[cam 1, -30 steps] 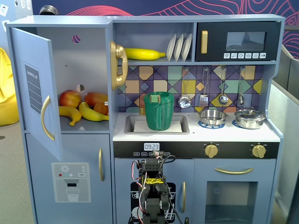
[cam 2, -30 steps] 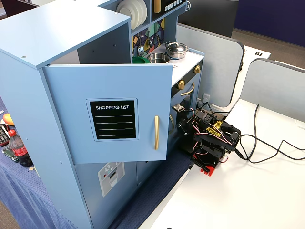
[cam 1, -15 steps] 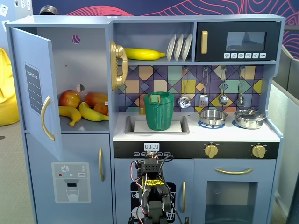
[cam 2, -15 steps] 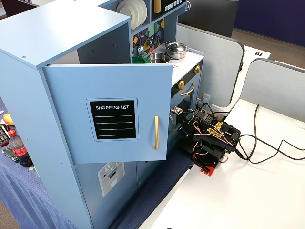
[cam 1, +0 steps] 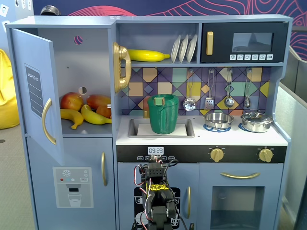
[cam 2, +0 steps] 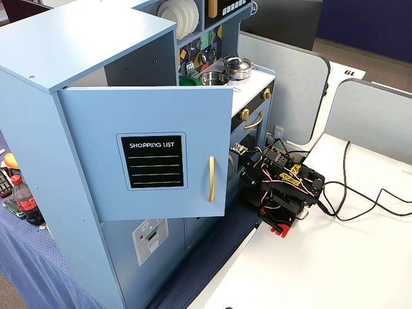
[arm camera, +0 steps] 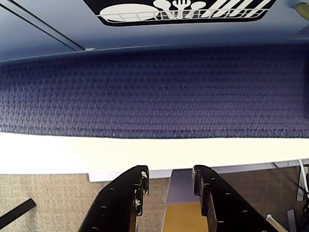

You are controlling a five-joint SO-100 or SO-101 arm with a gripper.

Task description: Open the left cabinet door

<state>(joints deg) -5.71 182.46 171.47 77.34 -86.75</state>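
The left cabinet door (cam 1: 36,91) with the "SHOPPING LIST" panel stands swung wide open, its gold bar handle (cam 1: 46,122) facing outward. It also shows in a fixed view (cam 2: 96,161), with the handle (cam 2: 211,178) at its free edge. My arm (cam 1: 156,201) sits folded low in front of the kitchen's base, well below and to the right of the door, and it also shows in a fixed view (cam 2: 283,187). In the wrist view my gripper (arm camera: 170,175) has its jaws apart and holds nothing. It points down at the white table edge (arm camera: 96,154) and a blue mat (arm camera: 154,92).
The open cabinet holds apples (cam 1: 72,100) and bananas (cam 1: 93,116). Below is the dispenser-picture door (cam 1: 72,179). A green pitcher (cam 1: 163,113) stands in the sink. The dish-rack-picture door (arm camera: 183,9) is just ahead of the gripper. Cables (cam 2: 360,199) lie on the white table.
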